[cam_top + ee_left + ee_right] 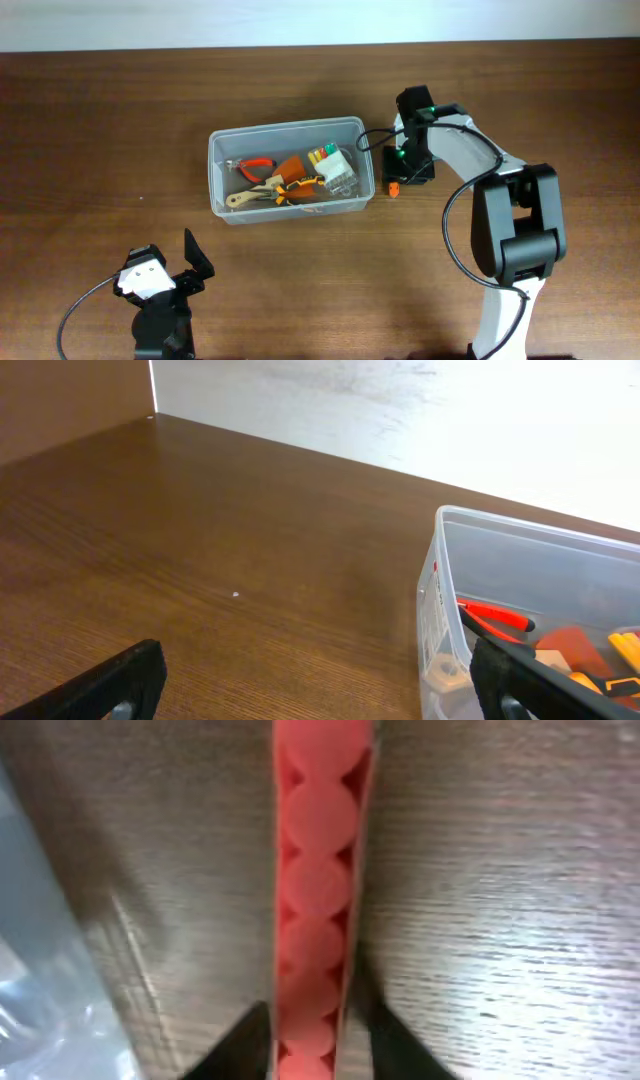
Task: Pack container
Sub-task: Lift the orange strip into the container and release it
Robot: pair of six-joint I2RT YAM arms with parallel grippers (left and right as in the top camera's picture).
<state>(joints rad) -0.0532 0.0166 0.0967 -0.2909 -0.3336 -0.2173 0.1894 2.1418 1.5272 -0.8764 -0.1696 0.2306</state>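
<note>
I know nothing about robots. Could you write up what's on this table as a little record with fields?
Table: brown wood
Container: clear bin, mid-table, open top
Inside: red pliers, box of bits, other hand tools
Left claw: open, empty, apart from the container
Right claw: just right of the container, fingers either side of an orange strip on the table
Grip on strip: cannot tell
</note>
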